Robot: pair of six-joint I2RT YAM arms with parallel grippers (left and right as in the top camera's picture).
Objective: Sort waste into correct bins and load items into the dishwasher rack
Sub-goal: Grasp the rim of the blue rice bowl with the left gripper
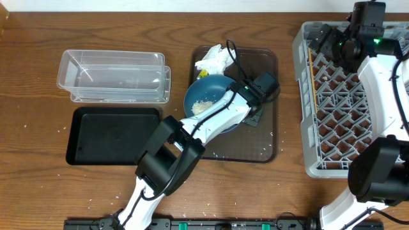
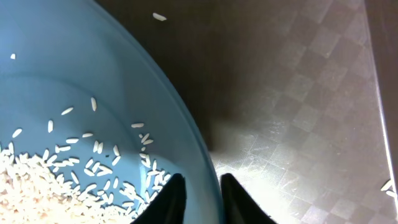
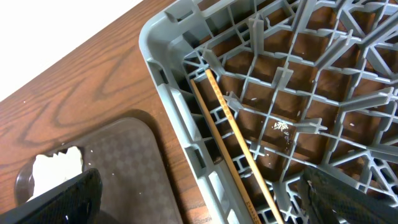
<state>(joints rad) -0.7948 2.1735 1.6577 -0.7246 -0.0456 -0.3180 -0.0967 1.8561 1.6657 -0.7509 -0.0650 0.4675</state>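
Note left gripper at the 3 o'clock rim of the large dark-blue bowl, jaws set narrow and astride that rim: one fingertip inside the wall, the other outside over the brown serving tray. Cannot confirm firm pad contact from the wrist view, a sliver of tray showing beside the outer finger; not callable as a grip. Place bowl at the tray's left edge, body lying toward 9 o'clock from the tool, rim curving through the gap; round, so no long axis to align. Log loose white rice grains heaped on the bowl floor, matte against smooth glossy blue; a stray grain on the checker-textured tray. Find crumpled white paper napkin just beside the bowl at 12 o'clock. Locate clear rectangular plastic container at 10 o'clock and shallow black rectangular tray at 8 o'clock from the bowl, both well apart from it, on the left arm's side. See right gripper spread wide and empty over the grey lattice dishwasher rack at 3 o'clock, thin wooden chopsticks along its 9 o'clock wall, long axis 12 to 6. Judge left arm the nearer for tipping rice out; expect spill risk from a one-sided rim hold.
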